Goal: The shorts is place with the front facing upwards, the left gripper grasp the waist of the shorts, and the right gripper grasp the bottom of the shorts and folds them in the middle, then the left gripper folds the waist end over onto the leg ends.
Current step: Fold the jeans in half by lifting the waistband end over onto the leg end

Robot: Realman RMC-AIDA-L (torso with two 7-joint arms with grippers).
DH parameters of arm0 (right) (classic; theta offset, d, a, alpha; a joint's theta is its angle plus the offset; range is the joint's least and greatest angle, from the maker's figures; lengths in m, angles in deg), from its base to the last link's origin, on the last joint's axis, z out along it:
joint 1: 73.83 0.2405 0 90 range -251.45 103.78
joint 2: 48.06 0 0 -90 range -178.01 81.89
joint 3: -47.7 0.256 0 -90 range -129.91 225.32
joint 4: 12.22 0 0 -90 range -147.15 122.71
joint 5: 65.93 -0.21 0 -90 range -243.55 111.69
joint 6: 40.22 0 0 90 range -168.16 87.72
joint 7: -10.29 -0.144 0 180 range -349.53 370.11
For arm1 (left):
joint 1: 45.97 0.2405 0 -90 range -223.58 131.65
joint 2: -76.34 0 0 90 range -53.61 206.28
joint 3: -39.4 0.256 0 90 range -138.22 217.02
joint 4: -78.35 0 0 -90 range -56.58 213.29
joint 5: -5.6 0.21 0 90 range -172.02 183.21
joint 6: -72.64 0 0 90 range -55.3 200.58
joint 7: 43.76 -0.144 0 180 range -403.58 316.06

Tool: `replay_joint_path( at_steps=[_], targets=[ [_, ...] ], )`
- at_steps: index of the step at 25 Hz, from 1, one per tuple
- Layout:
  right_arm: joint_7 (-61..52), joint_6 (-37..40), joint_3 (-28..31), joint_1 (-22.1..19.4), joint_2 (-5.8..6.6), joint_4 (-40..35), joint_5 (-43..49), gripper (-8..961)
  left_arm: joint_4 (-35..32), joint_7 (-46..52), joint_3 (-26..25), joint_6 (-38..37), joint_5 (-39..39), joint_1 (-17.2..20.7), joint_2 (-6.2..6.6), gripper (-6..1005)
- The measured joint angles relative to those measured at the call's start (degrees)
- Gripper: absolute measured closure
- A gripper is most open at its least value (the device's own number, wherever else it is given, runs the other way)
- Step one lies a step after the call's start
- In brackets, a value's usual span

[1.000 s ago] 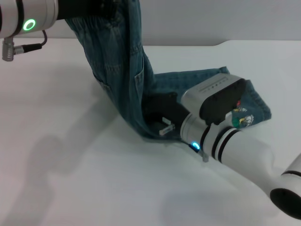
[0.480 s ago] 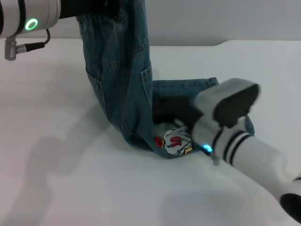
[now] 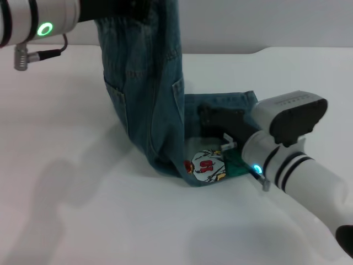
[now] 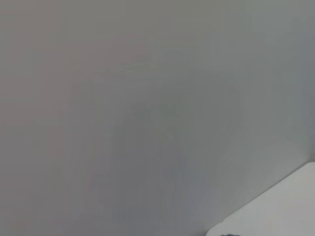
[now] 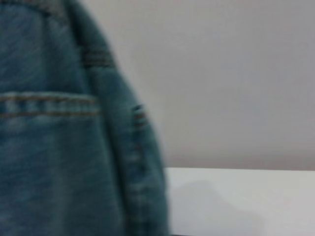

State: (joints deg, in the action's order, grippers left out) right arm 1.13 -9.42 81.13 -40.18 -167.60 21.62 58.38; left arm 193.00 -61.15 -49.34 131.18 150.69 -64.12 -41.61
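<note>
Shorts [image 3: 144,83]: hang from the raised waist end at the upper left of the head view; the lower part lies on the white desk [image 3: 83,221], with the leg ends [image 3: 212,165] flat near the middle.
Left tool [image 3: 118,8]: high at the top left, green wrist light on; it carries the waist end clear of the desk. The fingers are hidden by denim and the frame edge, so their opening cannot be told.
Right tool [image 3: 218,124]: low over the leg ends, blue wrist light on. Whether it grips the cloth or only rests on it cannot be told.
Change over the last second: the right arm has swung toward the right side of the desk, uncovering the cartoon print [image 3: 207,165]; the hanging denim has shifted slightly toward the leg ends.
Meaning for the task: in my judgement the middle fold is done and the waist end is being carried over onto the leg ends.
Left wrist view: plain grey wall [image 4: 147,98] and a desk corner only.
Right wrist view: denim with pocket stitching, close up.
Obstruction: the right tool lies on the landing area; it probably has to clear before the waist end is laid down.
</note>
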Motion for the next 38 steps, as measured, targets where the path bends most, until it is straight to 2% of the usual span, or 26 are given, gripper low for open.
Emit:
replay_joint_path(
  at_steps=[7,15,20,28,33,38],
  targets=[
    [-4.5,-1.3,-3.3,3.8,-0.09,0.5,0.0,954,0.0,-3.6,0.6,-1.3,-6.0,-0.4,-0.01,928],
    [-5.3,-2.3,-6.0,6.2,-0.26,1.0,0.0,954,-0.3,-4.2,2.1,-2.5,-6.5,-0.2,-0.08,910],
    [-5.0,1.0,-3.6,3.3,-0.21,-1.7,-0.2,954,-0.9,-4.2,2.1,-3.1,-6.5,1.1,-0.09,898],
    [-4.3,6.7,2.3,-0.6,0.61,-7.9,0.0,954,-1.8,-4.2,2.9,-3.4,-6.5,1.6,-0.09,880],
    [-0.5,17.8,9.4,-4.2,0.58,-14.6,-0.3,954,-2.0,-4.2,4.8,-4.5,-6.8,1.7,-0.09,869],
    [6.7,29.1,15.4,-9.8,0.69,-15.2,-0.4,952,-2.4,-4.3,7.1,-6.2,-7.8,1.9,-0.04,857]
  ],
)
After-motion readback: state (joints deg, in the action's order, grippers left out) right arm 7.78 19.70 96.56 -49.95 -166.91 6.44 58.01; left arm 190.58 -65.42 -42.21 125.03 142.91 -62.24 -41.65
